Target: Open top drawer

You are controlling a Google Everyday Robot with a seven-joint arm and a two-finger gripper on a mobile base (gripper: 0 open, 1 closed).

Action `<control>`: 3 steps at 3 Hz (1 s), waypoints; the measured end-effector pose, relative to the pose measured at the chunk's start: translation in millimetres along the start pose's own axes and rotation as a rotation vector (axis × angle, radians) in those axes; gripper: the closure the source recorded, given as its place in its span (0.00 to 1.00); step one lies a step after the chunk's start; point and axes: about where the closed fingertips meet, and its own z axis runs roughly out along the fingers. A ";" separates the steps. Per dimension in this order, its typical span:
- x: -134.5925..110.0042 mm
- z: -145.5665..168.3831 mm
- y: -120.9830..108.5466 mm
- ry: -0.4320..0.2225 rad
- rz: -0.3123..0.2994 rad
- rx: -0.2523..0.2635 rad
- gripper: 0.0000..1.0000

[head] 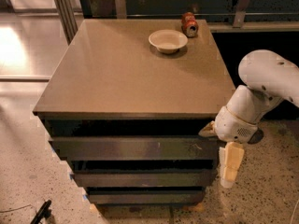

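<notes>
The top drawer point(133, 148) is the widest of three stacked drawers under the brown tabletop point(126, 73). Its dark glossy front stands slightly forward of the tabletop's edge, with a dark gap above it. My gripper point(222, 147) is at the right end of this drawer front, level with its top edge and touching or very close to the corner. The white arm point(266, 85) reaches in from the right.
A white bowl point(168, 40) and a red can point(189, 24) lying on its side sit at the back of the tabletop. Two narrower dark drawers point(140, 178) lie below the top one. Speckled floor surrounds the cabinet; a black object point(41, 213) lies at the lower left.
</notes>
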 end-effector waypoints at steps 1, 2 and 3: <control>1.4 13.0 -3.4 0.003 0.002 -0.031 0.00; 1.1 10.2 -5.3 -0.009 0.006 0.004 0.00; -10.3 -0.6 -7.8 -0.030 -0.019 0.068 0.00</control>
